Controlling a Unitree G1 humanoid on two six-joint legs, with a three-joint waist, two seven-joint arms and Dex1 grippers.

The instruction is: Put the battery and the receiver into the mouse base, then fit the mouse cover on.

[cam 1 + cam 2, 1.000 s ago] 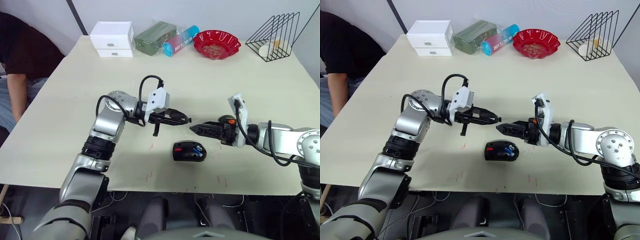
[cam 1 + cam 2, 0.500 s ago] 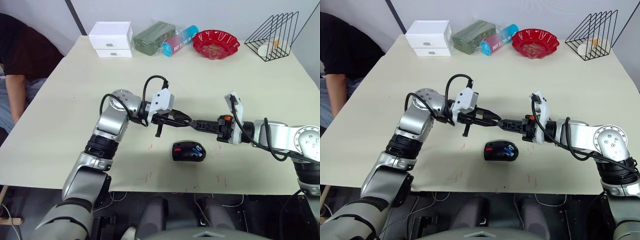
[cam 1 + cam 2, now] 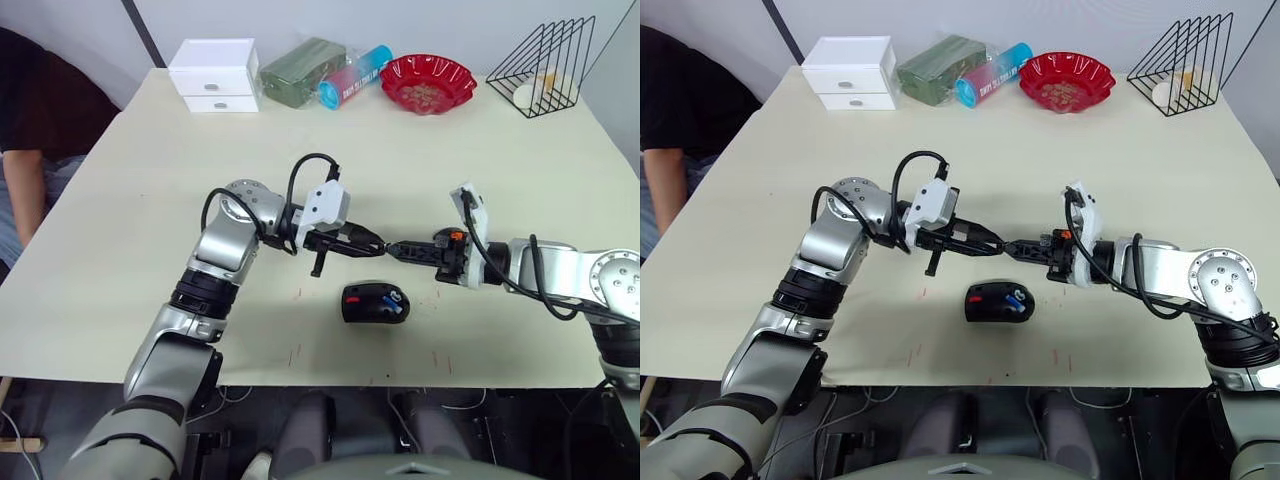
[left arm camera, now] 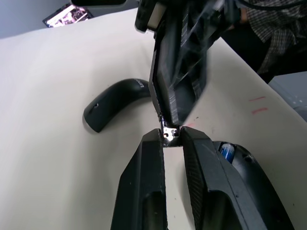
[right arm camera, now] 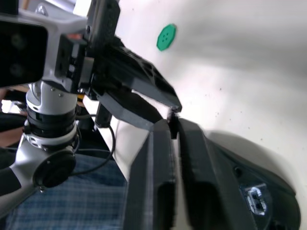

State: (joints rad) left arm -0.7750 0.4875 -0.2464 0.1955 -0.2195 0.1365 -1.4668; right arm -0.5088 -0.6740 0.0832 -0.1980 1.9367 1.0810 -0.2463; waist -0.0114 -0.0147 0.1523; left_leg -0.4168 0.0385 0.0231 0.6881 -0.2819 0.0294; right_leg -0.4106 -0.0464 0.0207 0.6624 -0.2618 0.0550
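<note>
Above the table, my left gripper [image 3: 375,242] is shut on the receiver [image 4: 168,133], a tiny silver and black plug at its fingertips. My right gripper [image 3: 393,248] meets it tip to tip, its fingers closed on the plug's other end. Just below them on the table lies the mouse base [image 3: 375,302], black with a red patch, and the blue battery [image 3: 394,297] sits in its recess. The mouse cover [image 4: 115,103], a curved glossy black shell, lies on the table beyond the grippers in the left wrist view.
At the table's far edge stand a white drawer box [image 3: 212,75], a green pack [image 3: 300,73], a blue and pink tube [image 3: 355,76], a red bowl [image 3: 427,83] and a black wire rack [image 3: 545,55]. A green disc [image 5: 166,37] lies on the table. A person [image 3: 30,130] sits at the left.
My right gripper has moved slightly to meet the left gripper's tips and closed from wide open onto the receiver. The left gripper shifted slightly right and kept its grip.
</note>
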